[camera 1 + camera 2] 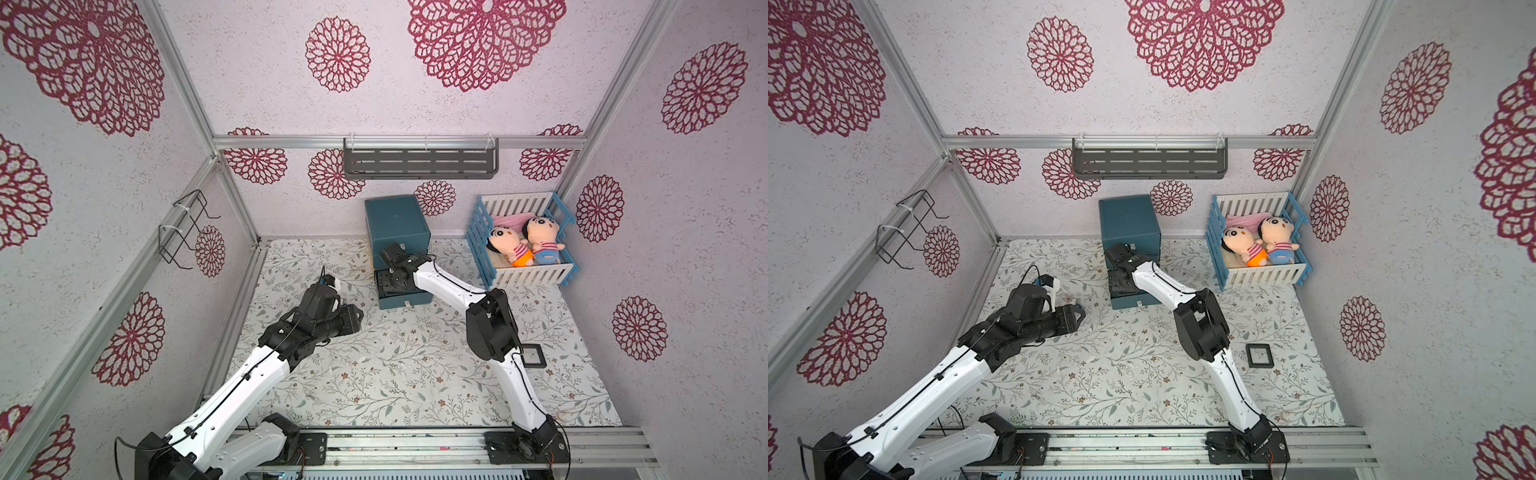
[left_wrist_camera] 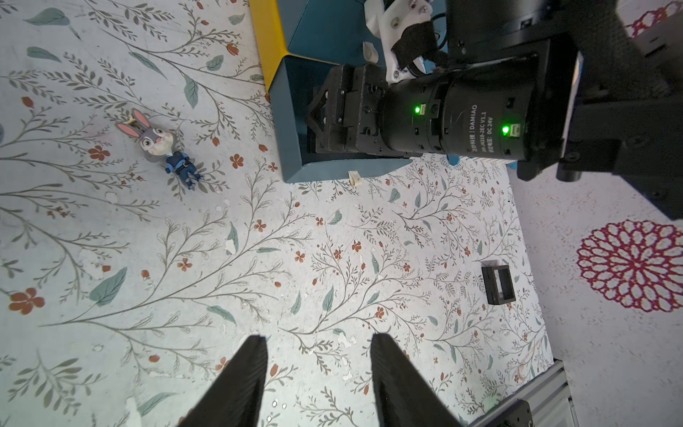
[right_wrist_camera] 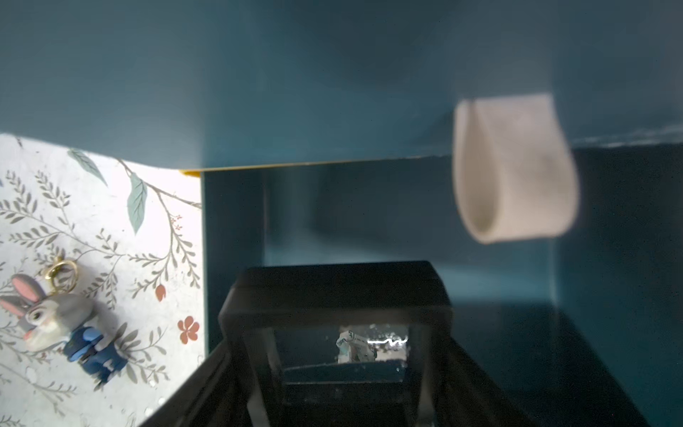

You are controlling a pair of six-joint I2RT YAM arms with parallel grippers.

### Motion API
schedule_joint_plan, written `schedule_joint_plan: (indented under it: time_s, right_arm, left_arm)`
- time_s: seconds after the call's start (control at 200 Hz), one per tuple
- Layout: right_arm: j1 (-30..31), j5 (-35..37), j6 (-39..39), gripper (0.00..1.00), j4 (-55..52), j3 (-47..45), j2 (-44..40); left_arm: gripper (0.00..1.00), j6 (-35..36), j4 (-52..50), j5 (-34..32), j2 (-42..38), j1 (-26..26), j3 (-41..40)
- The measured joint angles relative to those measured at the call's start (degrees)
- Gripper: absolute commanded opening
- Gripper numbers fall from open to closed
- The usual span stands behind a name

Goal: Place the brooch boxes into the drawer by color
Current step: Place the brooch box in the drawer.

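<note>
Black brooch box point(image 3: 338, 292) clamped in right fingers point(image 3: 209, 399) inside open drawer point(image 2: 290, 118); release is called for next. Left fingers point(image 2: 240, 384) parted, empty.

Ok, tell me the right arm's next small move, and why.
Probably open the right end effector to release the black box: it is gripped inside the open drawer, so letting go should leave it there.
</note>
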Motion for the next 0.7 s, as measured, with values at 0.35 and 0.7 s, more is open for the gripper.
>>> schedule_joint_plan:
  time_s: [0.35, 0.7]
  right_arm:
    - [0.0, -0.7, 1.3, 0.48, 1.1, 0.0, 2.5]
    - [-0.3, -2.3, 2.2, 0.76, 2.5, -0.9, 3.3]
  left_arm:
    - [0.52, 0.0, 1.2, 0.5, 0.7, 0.0, 0.0]
    - [0.53, -0.2, 2.8, 1.9, 3.9, 0.0, 0.0]
